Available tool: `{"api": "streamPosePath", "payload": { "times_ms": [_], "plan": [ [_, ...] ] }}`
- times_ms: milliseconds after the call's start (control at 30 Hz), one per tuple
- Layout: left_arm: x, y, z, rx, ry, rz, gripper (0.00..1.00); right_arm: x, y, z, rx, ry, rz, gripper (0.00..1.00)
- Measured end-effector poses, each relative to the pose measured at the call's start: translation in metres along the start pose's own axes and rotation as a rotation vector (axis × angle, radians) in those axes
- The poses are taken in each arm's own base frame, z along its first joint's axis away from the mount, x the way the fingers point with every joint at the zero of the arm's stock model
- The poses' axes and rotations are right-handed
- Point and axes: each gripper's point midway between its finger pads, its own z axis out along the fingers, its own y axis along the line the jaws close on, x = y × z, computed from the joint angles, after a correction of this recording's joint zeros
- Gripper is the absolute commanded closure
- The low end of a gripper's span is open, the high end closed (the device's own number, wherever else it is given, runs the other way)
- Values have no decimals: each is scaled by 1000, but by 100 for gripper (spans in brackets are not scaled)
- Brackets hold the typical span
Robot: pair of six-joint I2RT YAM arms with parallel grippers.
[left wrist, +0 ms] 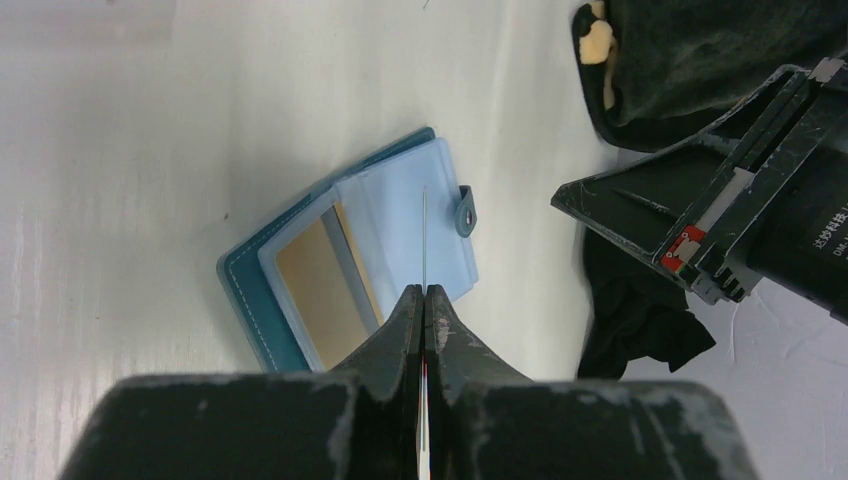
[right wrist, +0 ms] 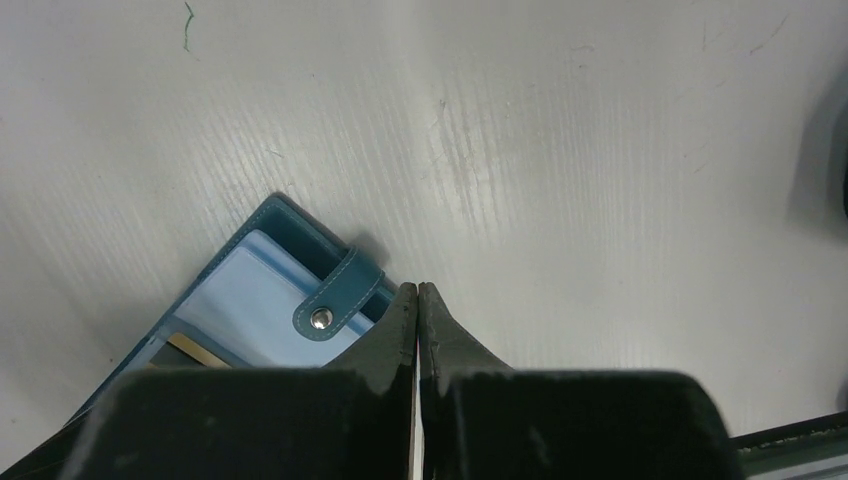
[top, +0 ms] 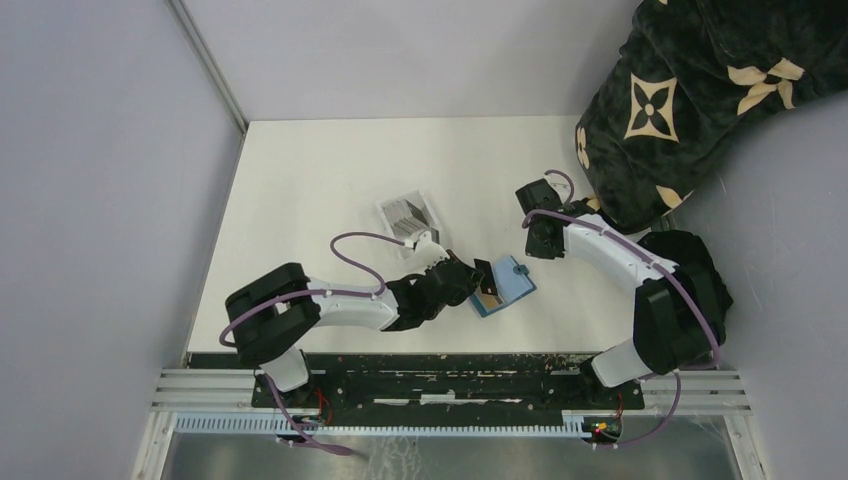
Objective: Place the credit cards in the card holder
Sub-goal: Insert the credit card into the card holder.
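Closest in, the left end effector (left wrist: 424, 292) has its fingers pressed tight on a credit card (left wrist: 424, 235), seen edge-on as a thin line standing over the open card holder (left wrist: 375, 225). The right end effector (right wrist: 417, 290) is pressed together on nothing, with its tips just beside the holder's snap tab (right wrist: 335, 300). Whether they touch the holder I cannot tell.

By size, the white tabletop (top: 320, 170) carries everything, with a dark patterned cloth (top: 690, 90) heaped at its far right corner. A clear tray (top: 410, 218) lies near the middle, just beyond the left arm's wrist, and appears to hold more greyish spare cards (top: 405, 212), though they are too small to count. The teal card holder lies open and flat between the two end effectors, its pale sleeves facing up. A gold card (left wrist: 320, 290) shows through one sleeve, so that one looks stowed.

As I judge it, the task is partly done: one card is in and a second is poised above a sleeve but not yet slid home. Its lower edge seems close to the plastic, though contact cannot be made out. That insertion and the cards in the tray are what remain.
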Motion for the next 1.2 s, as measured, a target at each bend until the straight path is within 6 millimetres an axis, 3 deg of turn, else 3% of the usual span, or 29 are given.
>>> {"api": "streamPosePath", "payload": {
  "times_ms": [433,633,1200],
  "plan": [
    [27,14,-6,-50,9,17,97,18,2,18,7,75,-12,99],
    [34,29,-3,-91,10,49,97,37,-4,25,22,126,-28,99],
    [20,60,-8,-166,-66,55,97,75,5,33,-30,236,-31,99]
  ]
}}
